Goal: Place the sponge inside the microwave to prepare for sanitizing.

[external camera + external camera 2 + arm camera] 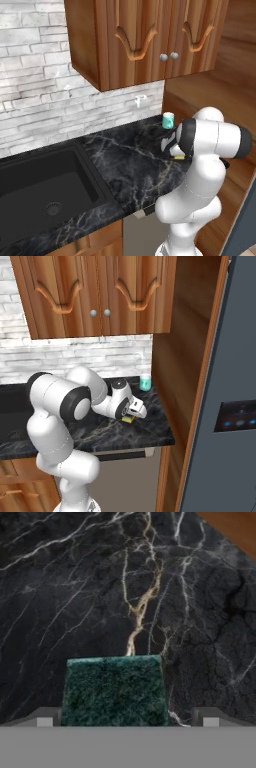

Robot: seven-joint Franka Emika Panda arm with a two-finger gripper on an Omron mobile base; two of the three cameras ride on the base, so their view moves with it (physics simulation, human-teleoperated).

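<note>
The sponge (115,689) lies green side up on the black counter (130,160), near the teal cup (168,119), squarely between the gripper's (127,722) spread jaws, which flank its sides without touching.

Your arm (200,170) is built from smooth, glossy white shells with rounded, bulbous segments, each swelling like a capsule where it meets the next. You can see dark, near-black bands at the joints: one wraps the end of the big upper cylinder, another rings the shoulder-like bulge (75,401) in the right base view. The wrist section is smaller, white with a dark collar. In the hand view, the gripper (127,719) shows you two small grey fingertips (45,718), blocky, each with a paler square face.
</note>
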